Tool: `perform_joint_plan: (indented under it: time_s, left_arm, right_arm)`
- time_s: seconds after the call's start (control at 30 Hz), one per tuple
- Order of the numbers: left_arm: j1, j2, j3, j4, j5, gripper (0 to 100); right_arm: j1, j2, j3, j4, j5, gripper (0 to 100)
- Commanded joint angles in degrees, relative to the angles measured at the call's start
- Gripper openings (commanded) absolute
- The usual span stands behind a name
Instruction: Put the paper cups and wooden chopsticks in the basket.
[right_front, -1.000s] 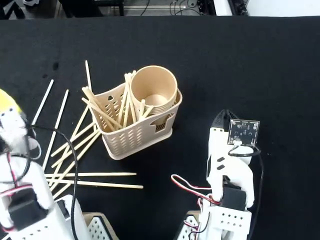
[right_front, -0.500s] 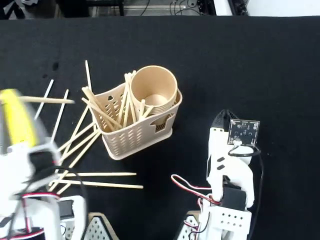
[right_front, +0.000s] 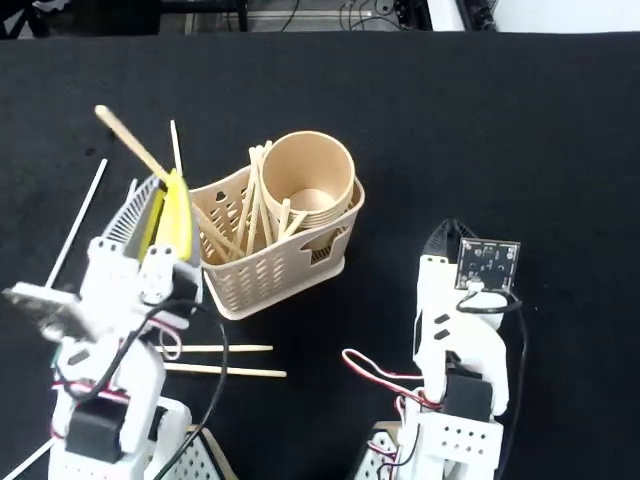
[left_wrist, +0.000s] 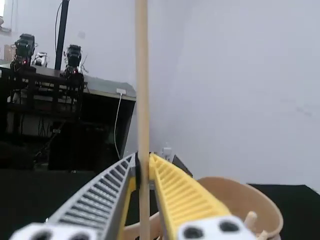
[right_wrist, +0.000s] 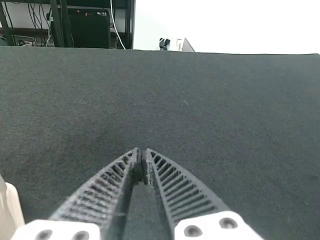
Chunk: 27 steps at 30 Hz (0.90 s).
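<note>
One black-covered bench (right_front: 480, 120) carries everything. The left arm (right_front: 110, 330) rises from the near-left edge, and the right arm (right_front: 460, 330) stands at the near-right, well apart from the task's things.

The beige slotted basket (right_front: 270, 270) sits left of the bench's middle, turned at an angle. Its far-right compartment holds a nested stack of paper cups (right_front: 308, 175) standing upright, mouth open upward. The top cup's rim also shows in the left wrist view (left_wrist: 240, 200).

The left hand (right_front: 165, 188) has one grey finger and one yellow finger. It hovers just beside the basket's left end and is clenched on a single wooden chopstick (right_front: 130, 140). The stick pokes out past the fingertips toward the far left. In the left wrist view the left hand (left_wrist: 142, 167) pinches that chopstick (left_wrist: 142, 75) between its two fingers.

The right hand (right_front: 450, 228) points away from its base over bare cloth. In the right wrist view (right_wrist: 141, 155) its fingers are pressed together with nothing between them.

A bundle of chopsticks (right_front: 255, 200) leans inside the basket's left compartment. Two loose ones (right_front: 225, 371) lie flat on the bench just in front of the basket, partly under the left arm. Another (right_front: 176, 145) shows beyond the left hand. A thin white stick (right_front: 75, 225) lies further to the left.
</note>
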Motion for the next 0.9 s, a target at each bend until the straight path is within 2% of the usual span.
perform_joint_plan:
  time_s: [0.0,0.1,0.27,0.33,0.4,0.6,0.87]
  left_arm:
    - [0.9,0.4,-2.0,7.9,-5.6,11]
    - [0.7,0.7,-9.2,20.0,-6.2,19]
    - [0.4,4.6,-22.5,33.2,-11.7,20]
    - [-0.6,10.0,-26.6,37.3,-13.4,20]
    - [-4.4,18.1,-31.0,40.5,-13.9,20]
    - [-19.5,49.1,-43.4,46.5,-15.2,20]
    - [-29.2,79.3,-51.6,48.8,-27.6,20]
  right_arm:
    - [-0.5,-2.6,-0.6,0.1,0.4,1.3]
    - [-0.5,-2.6,-0.6,0.0,0.4,1.3]
    - [-0.5,-2.6,-0.6,0.0,0.4,1.3]
    - [-0.5,-2.6,-0.6,0.0,0.4,1.3]
    - [-0.5,-2.6,-0.6,0.0,0.4,1.3]
    - [-0.5,-2.6,-0.6,0.1,0.4,1.3]
    - [-0.5,-2.6,-0.6,0.0,0.4,1.3]
